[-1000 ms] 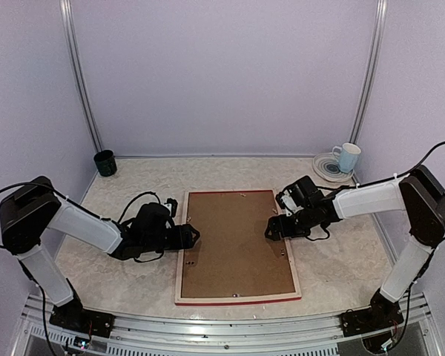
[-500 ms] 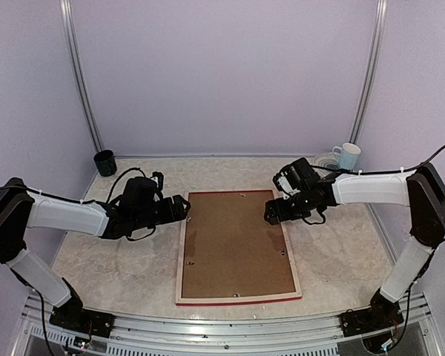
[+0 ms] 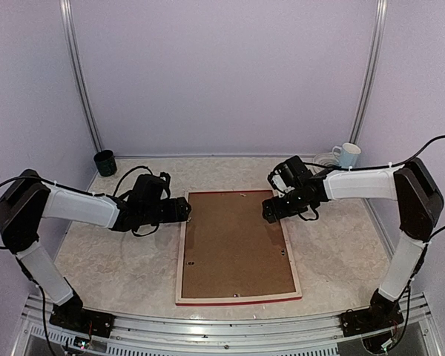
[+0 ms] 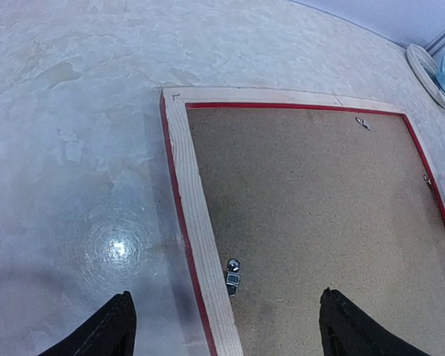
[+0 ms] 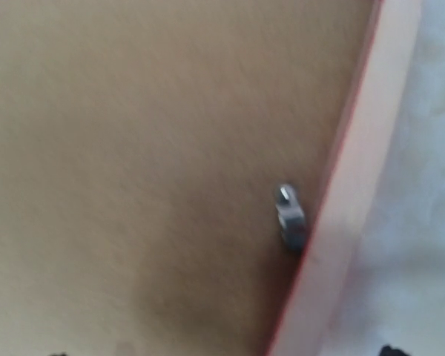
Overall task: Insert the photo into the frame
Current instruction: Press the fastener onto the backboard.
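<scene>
Though overhead shows whole frame (image 3: 181, 259), wrists show clips (image 4: 233, 273); both jaws spread wide.

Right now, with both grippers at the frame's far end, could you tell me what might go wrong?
The left gripper hovers over the frame's rail beside a clip; it might shove the frame rather than turn the clip. The right wrist view is blurred, so the right gripper may miss its clip. The mug near the right arm could get knocked.
</scene>
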`<control>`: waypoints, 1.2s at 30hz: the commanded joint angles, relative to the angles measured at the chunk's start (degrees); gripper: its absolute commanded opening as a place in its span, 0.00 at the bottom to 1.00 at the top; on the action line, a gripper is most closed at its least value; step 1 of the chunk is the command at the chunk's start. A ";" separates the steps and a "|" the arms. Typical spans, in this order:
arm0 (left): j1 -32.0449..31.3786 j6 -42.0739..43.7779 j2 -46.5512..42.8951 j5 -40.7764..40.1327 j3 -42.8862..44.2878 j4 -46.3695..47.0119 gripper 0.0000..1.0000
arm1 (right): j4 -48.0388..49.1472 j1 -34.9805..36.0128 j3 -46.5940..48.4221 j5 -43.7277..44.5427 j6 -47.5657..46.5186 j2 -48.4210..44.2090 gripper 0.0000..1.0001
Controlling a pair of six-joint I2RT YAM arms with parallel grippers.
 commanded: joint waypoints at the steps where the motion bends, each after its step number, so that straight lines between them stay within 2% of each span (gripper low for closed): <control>1: 0.35 2.40 -0.01 1.71 -1.92 3.06 0.84 | 2.44 -1.69 -4.09 -1.58 -0.84 -3.59 0.89; 12: 1.87 2.92 4.07 5.06 -2.44 5.77 0.80 | 11.37 -3.03 -13.85 -3.02 2.94 -6.39 0.69; 16: 2.08 3.19 5.68 4.80 -1.75 5.28 0.80 | 13.95 -3.32 -15.88 -3.53 3.32 -5.85 0.57; 20: 2.29 3.13 6.01 4.48 -1.74 5.40 0.80 | 15.47 -3.32 -16.60 -5.51 3.73 -6.05 0.54; 24: 2.25 3.02 5.59 4.38 -2.36 6.10 0.79 | 16.23 -3.32 -16.67 -6.65 4.29 -5.22 0.44; 27: 2.25 3.20 5.82 3.74 -1.80 5.44 0.79 | 17.11 -3.32 -17.03 -8.06 4.84 -4.68 0.33; 36: 0.43 3.23 7.31 -2.68 3.77 -0.80 0.78 | 17.96 -3.32 -17.37 -9.14 6.24 -3.03 0.26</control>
